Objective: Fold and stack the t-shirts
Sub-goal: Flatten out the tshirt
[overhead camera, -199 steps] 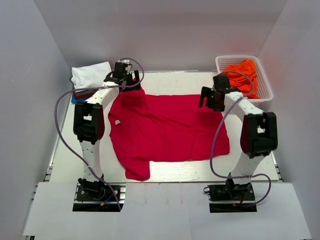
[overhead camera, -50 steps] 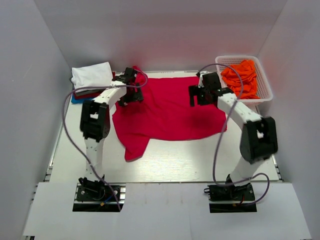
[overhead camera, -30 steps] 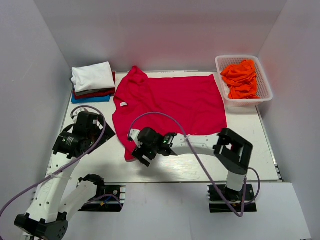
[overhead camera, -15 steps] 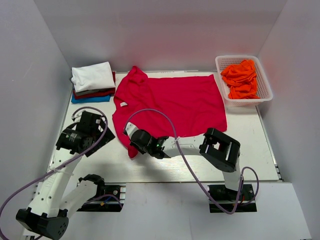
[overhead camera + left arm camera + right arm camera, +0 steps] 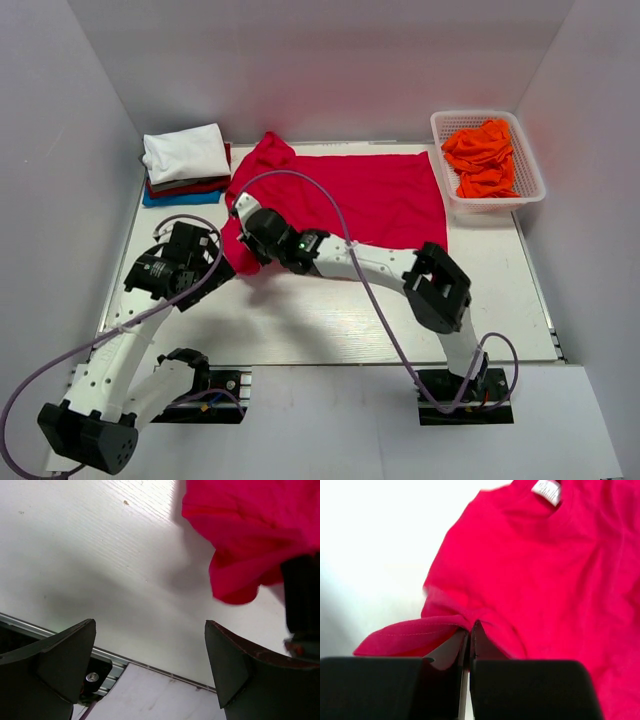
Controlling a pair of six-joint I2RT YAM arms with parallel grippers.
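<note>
The crimson-red t-shirt (image 5: 370, 200) lies spread across the back half of the table, its white neck label (image 5: 547, 490) showing in the right wrist view. My right gripper (image 5: 250, 243) reaches across to the shirt's left side and is shut on a pinch of its near-left sleeve (image 5: 410, 632), which hangs lifted off the table. My left gripper (image 5: 218, 268) hovers just left of that sleeve, open wide, nothing between its fingers (image 5: 65, 665). The lifted sleeve (image 5: 245, 545) shows ahead of it. A folded stack sits at the back left, a white shirt (image 5: 182, 152) on top.
A white basket (image 5: 530, 165) holding crumpled orange shirts (image 5: 483, 157) stands at the back right. Dark red (image 5: 195, 186) and blue (image 5: 180, 198) folded shirts lie under the white one. White walls close in three sides. The table's front rail (image 5: 115, 657) runs under my left gripper.
My right gripper has shut on the near-left sleeve and carried it up and back toward the shirt's body. My left arm has moved toward the front of the table, still open.
</note>
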